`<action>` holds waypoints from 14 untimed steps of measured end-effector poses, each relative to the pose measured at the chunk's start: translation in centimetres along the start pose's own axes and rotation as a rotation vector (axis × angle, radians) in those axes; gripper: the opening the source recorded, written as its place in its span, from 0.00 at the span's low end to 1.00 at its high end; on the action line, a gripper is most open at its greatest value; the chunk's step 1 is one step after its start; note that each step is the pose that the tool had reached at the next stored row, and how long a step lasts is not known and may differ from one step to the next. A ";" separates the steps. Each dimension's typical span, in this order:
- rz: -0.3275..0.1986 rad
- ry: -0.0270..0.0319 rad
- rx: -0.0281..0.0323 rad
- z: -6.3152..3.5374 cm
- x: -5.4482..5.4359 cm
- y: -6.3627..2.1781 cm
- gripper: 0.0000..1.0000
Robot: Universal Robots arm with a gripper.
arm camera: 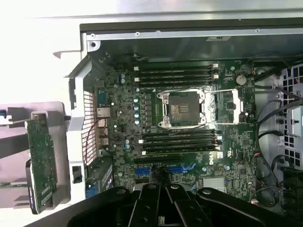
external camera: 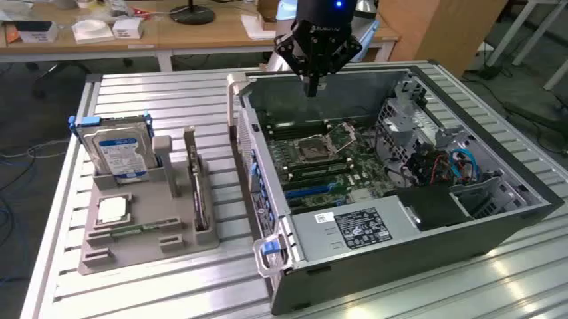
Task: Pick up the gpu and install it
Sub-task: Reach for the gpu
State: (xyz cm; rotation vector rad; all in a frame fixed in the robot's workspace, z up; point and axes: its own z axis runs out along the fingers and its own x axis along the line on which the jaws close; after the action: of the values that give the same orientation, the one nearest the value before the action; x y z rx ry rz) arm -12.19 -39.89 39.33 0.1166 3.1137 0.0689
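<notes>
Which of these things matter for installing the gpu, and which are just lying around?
For the job: the gpu, standing in the grey holder; the open computer case and its motherboard; the gripper, shut and empty above the case.
Just lying about: the hard drive, the processor and the memory stick, all in that holder.

Slatted metal table [external camera: 159, 100] bears grey parts holder [external camera: 191, 240], open computer case [external camera: 435, 256].

black gripper [external camera: 312, 92], green motherboard [external camera: 355, 169], blue-and-white hard drive label [external camera: 120, 151], grey tray [external camera: 133, 244], ribbed silver table [external camera: 177, 100].
</notes>
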 end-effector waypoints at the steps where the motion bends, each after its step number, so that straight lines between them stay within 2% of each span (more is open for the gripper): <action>1: 0.000 0.0000 0.0000 0.00 0.0 0.00 0.10; 14: 0.000 0.0000 0.0000 -0.01 0.6 -0.05 0.10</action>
State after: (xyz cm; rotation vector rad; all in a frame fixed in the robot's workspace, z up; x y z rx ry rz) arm -12.83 -39.88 39.33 0.1167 3.1136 0.0690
